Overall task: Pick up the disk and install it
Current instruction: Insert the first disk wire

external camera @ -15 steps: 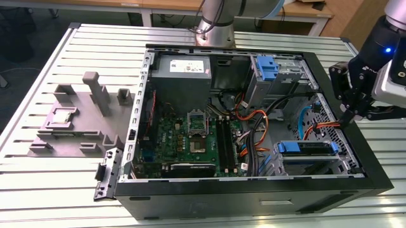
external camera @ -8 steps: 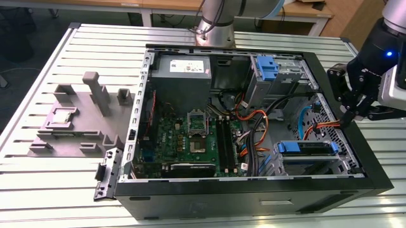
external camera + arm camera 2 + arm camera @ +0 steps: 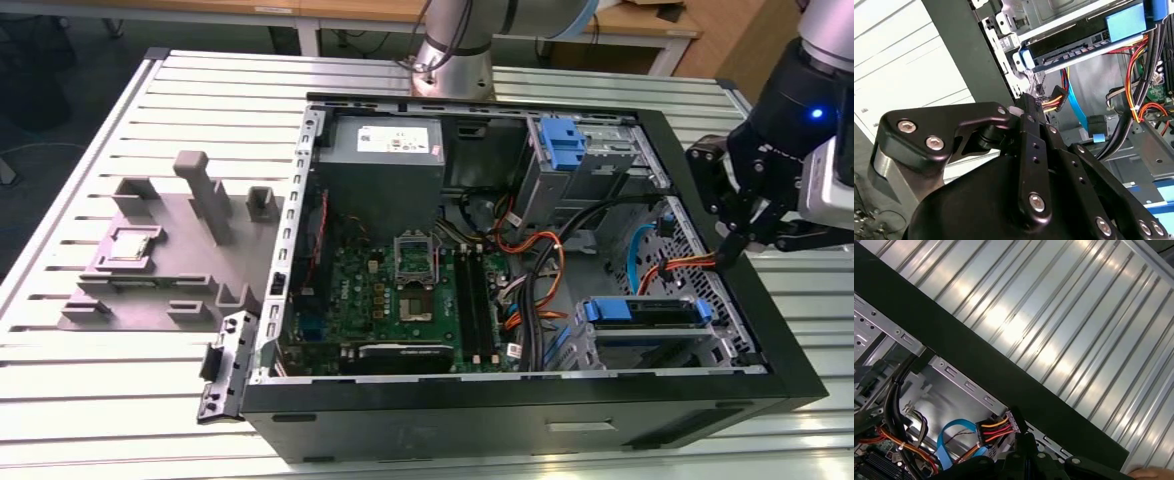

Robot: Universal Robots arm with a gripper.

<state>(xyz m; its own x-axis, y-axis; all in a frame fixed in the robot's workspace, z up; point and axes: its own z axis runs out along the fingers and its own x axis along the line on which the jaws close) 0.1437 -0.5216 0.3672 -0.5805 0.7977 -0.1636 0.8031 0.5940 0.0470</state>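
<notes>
Closest, our gripper [image 3: 1026, 102], fingers pressed together, holds the power plug [image 3: 1059, 94]; the disk [image 3: 1074, 46] sits in its bay, the exterior view's right. We could snag wires, tugging it loose.

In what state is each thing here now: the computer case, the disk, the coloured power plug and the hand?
computer case, lying on its side, side panel off, inside open
disk, seated in its metal cage, no cable in its ports
power plug, not plugged in, right at the hand's tip
hand, at the case's wall on the exterior view's right, holding the power plug
</notes>
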